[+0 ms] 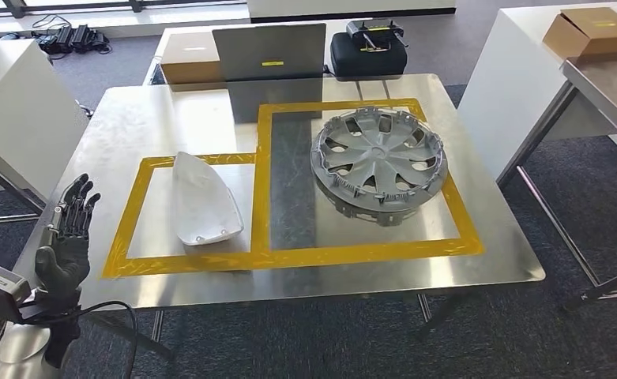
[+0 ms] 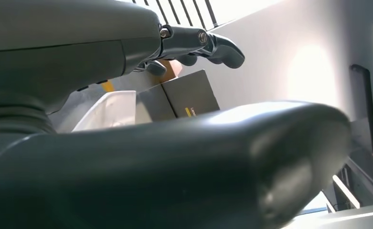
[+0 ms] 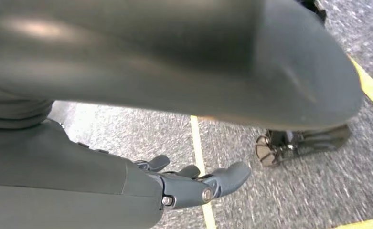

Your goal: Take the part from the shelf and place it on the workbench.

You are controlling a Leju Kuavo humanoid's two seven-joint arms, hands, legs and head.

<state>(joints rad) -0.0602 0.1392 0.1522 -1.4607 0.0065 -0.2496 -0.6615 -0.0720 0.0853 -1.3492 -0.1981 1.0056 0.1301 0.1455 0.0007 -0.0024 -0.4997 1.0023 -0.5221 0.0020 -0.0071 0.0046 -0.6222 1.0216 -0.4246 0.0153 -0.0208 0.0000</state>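
A white shell-shaped part (image 1: 202,197) lies on the metal workbench (image 1: 494,253), inside the left yellow-taped rectangle. A silver wheel cover (image 1: 378,154) lies in the larger taped square to its right. My left hand (image 1: 68,229) is raised at the bench's front left corner, fingers spread and holding nothing, a short way left of the white part. From the left wrist, the white part (image 2: 108,112) appears beyond the fingers (image 2: 198,43). My right hand (image 3: 189,183) hangs over the grey carpet with its fingers stretched out and nothing in them.
At the bench's far edge stand a cardboard box (image 1: 190,59), a grey flat panel (image 1: 269,51) and a black case (image 1: 366,51). White tables flank the bench, and the right one bears a cardboard box (image 1: 593,31). A dark metal foot (image 3: 289,143) stands on the carpet.
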